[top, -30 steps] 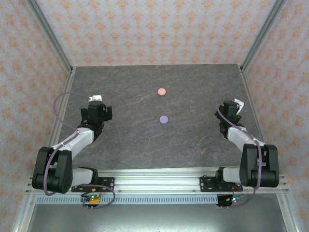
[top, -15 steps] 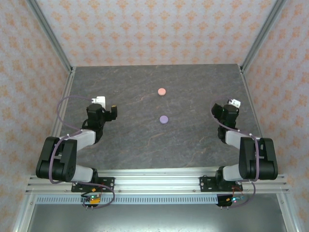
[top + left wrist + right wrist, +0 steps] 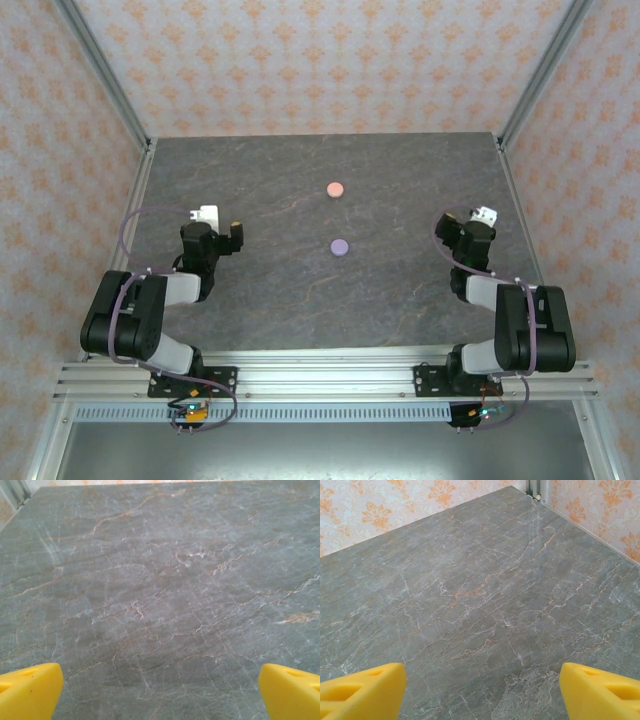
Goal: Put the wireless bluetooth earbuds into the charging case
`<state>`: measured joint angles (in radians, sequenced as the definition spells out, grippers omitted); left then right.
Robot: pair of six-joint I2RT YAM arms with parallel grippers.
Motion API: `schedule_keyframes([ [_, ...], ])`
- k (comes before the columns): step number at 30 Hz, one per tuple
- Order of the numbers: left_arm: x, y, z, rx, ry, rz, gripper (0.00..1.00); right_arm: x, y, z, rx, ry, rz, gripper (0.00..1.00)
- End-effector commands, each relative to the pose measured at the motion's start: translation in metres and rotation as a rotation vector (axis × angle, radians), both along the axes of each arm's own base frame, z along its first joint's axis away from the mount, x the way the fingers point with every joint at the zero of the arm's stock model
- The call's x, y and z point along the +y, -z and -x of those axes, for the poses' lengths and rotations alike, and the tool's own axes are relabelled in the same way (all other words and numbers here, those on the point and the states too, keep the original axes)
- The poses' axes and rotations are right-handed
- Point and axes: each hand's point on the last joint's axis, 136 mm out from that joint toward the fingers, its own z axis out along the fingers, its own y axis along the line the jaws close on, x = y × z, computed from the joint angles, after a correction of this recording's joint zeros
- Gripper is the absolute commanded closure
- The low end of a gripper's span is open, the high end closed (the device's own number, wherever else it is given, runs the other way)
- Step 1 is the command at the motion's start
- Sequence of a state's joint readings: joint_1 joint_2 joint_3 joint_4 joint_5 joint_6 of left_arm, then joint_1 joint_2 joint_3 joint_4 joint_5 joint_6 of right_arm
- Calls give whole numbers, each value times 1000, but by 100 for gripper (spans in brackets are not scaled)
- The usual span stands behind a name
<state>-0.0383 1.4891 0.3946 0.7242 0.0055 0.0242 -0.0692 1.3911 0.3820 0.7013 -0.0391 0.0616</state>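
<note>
A round salmon-pink disc (image 3: 335, 189) lies at the table's middle back, and a round light purple disc (image 3: 339, 247) lies a little nearer. I cannot tell whether either is the charging case. The earbuds are out of view. My left gripper (image 3: 232, 232) hovers at the left, well apart from both discs; its yellow fingertips (image 3: 30, 690) stand wide open over bare table, with the left gripper (image 3: 160, 695) holding nothing. At the right, my right gripper (image 3: 462, 228) is also far from the discs, and the right gripper (image 3: 482, 690) is open and empty, with yellow fingertips (image 3: 365, 687) at the frame's bottom corners.
The grey marbled table (image 3: 300, 290) is bounded by patterned walls and metal corner posts (image 3: 520, 100). A metal rail (image 3: 320, 375) runs along the near edge by the arm bases. Both arms are folded back close to their bases.
Both grippers have stayed about as far from the arm bases as before. The left gripper has turned to the right, and the right gripper has shifted slightly left and back while its jaws widened. The discs have not moved.
</note>
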Motion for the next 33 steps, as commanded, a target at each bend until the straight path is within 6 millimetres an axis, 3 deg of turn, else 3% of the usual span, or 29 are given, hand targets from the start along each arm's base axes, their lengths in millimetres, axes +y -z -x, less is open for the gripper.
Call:
schedule_keyframes([
  [1,12,-15,-9,-49,-60,-11,0,2,-2,-4,-20,-27,9,19],
  [8,11,-14,-9,-47,-60,-13,0,19,13,-14,-26,-101,52,16],
  [10,12,-14,-9,-45,-60,-15,0,23,17,-16,48,-103,75,1],
  [33,11,-14,-9,-44,-61,-18,0,26,16,-16,38,-107,94,1],
])
